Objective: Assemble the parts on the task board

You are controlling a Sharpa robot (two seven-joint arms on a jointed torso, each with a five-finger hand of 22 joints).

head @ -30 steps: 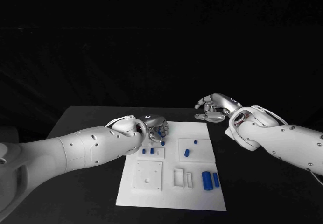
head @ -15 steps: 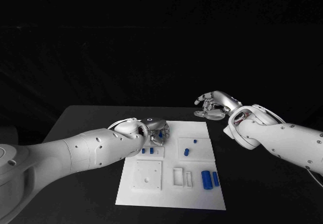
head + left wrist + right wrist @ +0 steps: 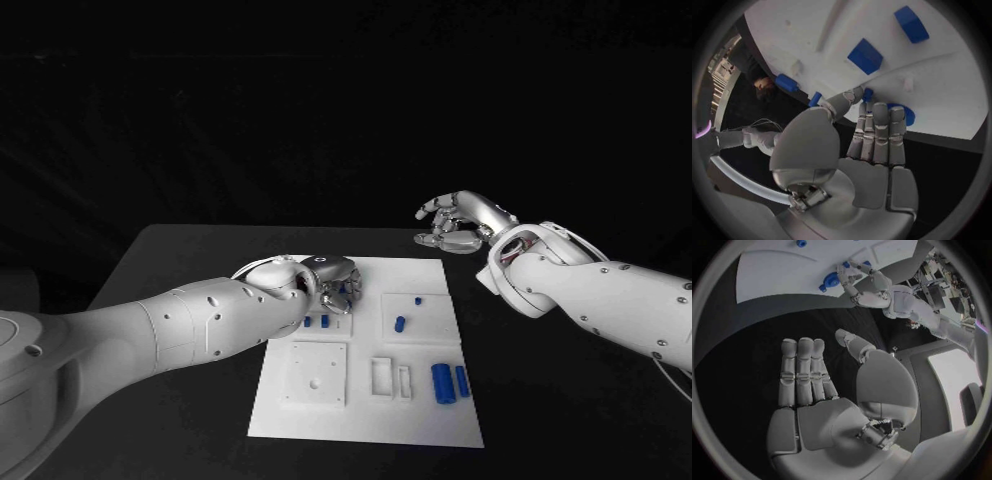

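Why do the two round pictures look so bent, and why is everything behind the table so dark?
Left wrist view: a fisheye lens bows the task board edges and makes the left hand look large. Right wrist view: the same bending, with the right hand up close and a bright pale patch at the rim. Head view: light falls on the white board; the background is black.
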